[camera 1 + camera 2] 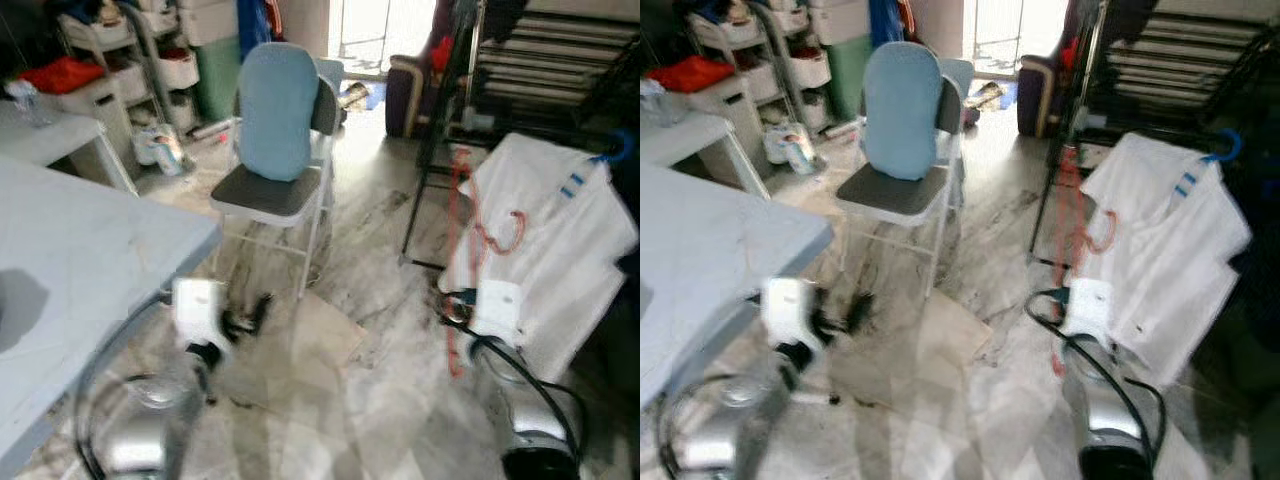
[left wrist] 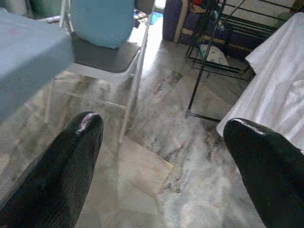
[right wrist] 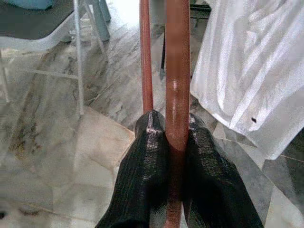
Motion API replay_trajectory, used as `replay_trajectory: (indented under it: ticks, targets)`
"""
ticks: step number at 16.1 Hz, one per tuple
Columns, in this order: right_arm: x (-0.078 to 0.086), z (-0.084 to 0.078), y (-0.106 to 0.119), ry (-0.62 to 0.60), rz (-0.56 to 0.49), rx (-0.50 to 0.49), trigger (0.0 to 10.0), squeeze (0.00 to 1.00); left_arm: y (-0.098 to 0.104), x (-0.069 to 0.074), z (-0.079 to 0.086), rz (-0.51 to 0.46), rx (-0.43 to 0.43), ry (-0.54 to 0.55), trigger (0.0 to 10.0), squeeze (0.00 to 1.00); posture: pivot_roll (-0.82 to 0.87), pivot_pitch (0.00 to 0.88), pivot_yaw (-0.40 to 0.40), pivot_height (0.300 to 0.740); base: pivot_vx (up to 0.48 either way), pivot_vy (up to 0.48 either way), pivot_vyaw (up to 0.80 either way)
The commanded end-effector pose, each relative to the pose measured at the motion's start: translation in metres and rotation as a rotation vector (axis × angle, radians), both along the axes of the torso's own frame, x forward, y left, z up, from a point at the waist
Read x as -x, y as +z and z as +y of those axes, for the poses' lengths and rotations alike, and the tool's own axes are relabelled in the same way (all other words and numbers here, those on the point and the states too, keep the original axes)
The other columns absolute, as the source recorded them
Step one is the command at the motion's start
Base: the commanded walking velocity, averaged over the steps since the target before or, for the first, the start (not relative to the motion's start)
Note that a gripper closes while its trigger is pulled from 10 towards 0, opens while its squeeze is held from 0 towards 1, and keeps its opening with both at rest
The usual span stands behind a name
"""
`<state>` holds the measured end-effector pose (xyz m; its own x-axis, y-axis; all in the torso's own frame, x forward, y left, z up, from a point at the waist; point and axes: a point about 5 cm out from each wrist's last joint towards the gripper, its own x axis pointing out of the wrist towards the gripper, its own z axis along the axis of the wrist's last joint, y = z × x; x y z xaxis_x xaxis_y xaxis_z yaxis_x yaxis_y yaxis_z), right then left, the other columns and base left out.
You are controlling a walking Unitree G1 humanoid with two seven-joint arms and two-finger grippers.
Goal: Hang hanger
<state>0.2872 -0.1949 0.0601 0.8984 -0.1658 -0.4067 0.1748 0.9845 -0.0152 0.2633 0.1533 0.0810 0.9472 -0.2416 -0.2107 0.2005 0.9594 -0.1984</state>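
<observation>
Red and thin, the hanger (image 3: 176,85) is squeezed tight between the two black fingers (image 3: 147,175) of the right gripper (image 3: 171,142). It sticks up just beside a white shirt (image 1: 560,250) that hangs on the dark rack (image 1: 560,70). The left gripper (image 2: 161,156) is high over the marble floor (image 1: 370,380), fingers wide apart, holding nothing. A chair (image 1: 275,150) with a blue back stands near the blue table (image 1: 70,260).
</observation>
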Motion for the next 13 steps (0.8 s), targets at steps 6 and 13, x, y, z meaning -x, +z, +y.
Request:
replay_trajectory:
  ticks: [6,13]
  targets:
    - [0.007,0.001,-0.003,0.010,0.048,0.005,10.0,0.00,0.010,-0.005,-0.002,-0.032,0.028,-0.034,10.0,0.00,-0.11,0.000,0.000,0.740,0.308,0.000,-0.77]
    - [0.016,0.018,-0.009,0.169,0.156,-0.077,10.0,0.00,0.010,-0.008,-0.016,-0.015,0.037,-0.052,10.0,0.00,-0.12,0.000,-0.012,0.740,0.389,0.276,-0.08]
